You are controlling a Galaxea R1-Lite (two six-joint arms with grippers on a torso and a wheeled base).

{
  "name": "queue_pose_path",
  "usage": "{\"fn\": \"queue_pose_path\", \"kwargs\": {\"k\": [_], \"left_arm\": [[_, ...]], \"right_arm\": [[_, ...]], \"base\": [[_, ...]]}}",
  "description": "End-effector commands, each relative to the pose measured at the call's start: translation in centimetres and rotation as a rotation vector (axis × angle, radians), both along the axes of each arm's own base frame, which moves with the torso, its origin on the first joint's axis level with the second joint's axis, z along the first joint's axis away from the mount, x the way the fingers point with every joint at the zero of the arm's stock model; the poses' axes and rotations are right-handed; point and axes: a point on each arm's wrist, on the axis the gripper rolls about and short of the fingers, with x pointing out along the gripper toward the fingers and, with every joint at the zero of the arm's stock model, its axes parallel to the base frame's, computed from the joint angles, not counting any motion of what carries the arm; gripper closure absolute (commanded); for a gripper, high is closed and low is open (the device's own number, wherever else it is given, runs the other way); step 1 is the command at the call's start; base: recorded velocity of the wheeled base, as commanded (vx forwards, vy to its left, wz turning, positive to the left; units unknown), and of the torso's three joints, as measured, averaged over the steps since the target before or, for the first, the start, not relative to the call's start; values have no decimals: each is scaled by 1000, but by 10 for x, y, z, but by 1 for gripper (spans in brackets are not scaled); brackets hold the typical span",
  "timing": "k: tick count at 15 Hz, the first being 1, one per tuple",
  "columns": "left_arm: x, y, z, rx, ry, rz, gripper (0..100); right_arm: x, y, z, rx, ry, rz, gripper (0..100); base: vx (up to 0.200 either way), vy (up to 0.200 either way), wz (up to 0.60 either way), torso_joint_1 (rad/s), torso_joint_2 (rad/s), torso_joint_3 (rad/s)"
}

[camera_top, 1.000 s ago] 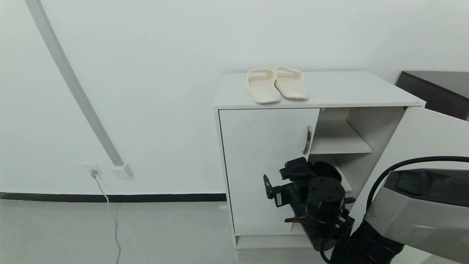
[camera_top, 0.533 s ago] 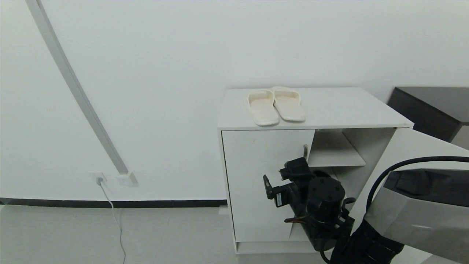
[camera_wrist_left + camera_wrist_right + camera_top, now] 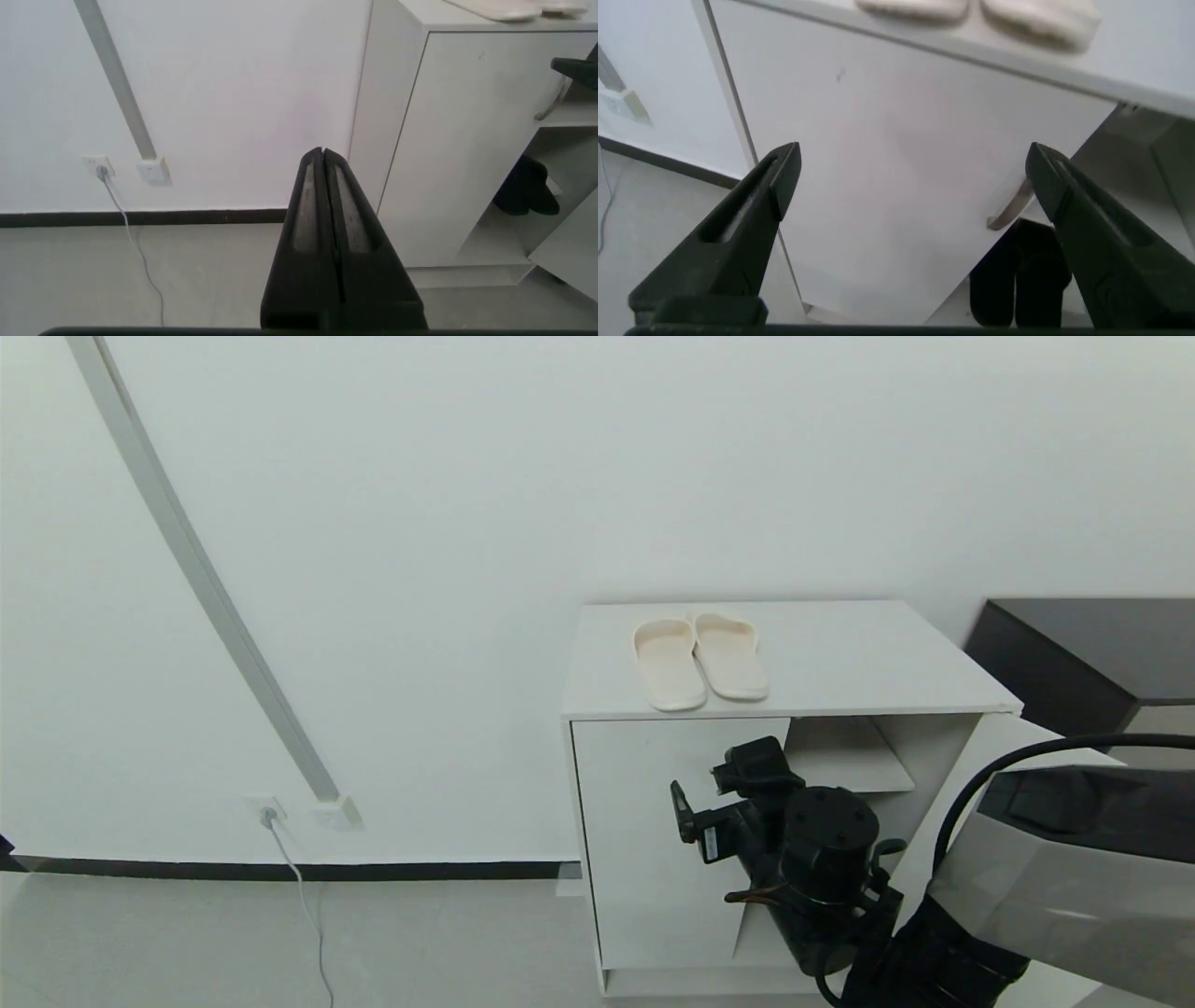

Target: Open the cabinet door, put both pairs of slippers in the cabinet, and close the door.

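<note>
**Status: cabinet half open, one pair inside, one pair on top**

1. Cabinet. The white cabinet (image 3: 887, 653) stands against the wall. On the robot's left side the closed door (image 3: 644, 821) sits flush with the frame. Its metal handle (image 3: 1008, 210) is at the inner edge. On the robot's right side the open door (image 3: 1004, 747) is swung outward and exposes the upper shelf (image 3: 840, 756).

2. Slippers. The cream slippers (image 3: 700, 658) lie side by side, touching, on the cabinet top near its front edge and above the closed door. The black slippers (image 3: 526, 187) are inside the cabinet, in the compartment below the shelf, just past the handle edge of the closed door.

3. Right gripper. The right gripper (image 3: 913, 154) is in front of the closed door and apart from it. Its fingers (image 3: 738, 233) are spread wide, with nothing between them.

4. Left gripper. The left gripper (image 3: 322, 159) faces the wall beside the cabinet, well apart from it. Its two fingers are pressed together along their full length and hold nothing.

5. Surroundings. A wall socket (image 3: 266, 814) with a cable (image 3: 308, 915) running to the floor sits low on the wall. It is next to the foot of a slanted conduit strip (image 3: 187, 560). A piece of dark furniture (image 3: 1092, 653) stands beyond the cabinet on the robot's right.
</note>
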Motion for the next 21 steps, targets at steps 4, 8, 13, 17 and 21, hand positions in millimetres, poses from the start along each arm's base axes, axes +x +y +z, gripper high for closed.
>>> {"fn": "queue_pose_path", "kwargs": {"k": [4, 8, 13, 17, 21], "left_arm": [[0, 0, 0, 0, 1, 1, 100], [0, 0, 0, 0, 1, 1, 100], [0, 0, 0, 0, 1, 1, 100], [0, 0, 0, 0, 1, 1, 100], [0, 0, 0, 0, 1, 1, 100]], "right_arm": [[-1, -1, 1, 8, -11, 7, 0], [-2, -3, 0, -25, -55, 55, 0], [24, 11, 39, 59, 114, 24, 0], [41, 14, 80, 122, 186, -12, 0], [42, 12, 90, 108, 205, -22, 0]], "base": [[0, 0, 0, 218, -494, -272], [0, 0, 0, 19, -39, -23], [0, 0, 0, 0, 0, 0], [0, 0, 0, 0, 0, 0], [0, 0, 0, 0, 0, 0]]}}
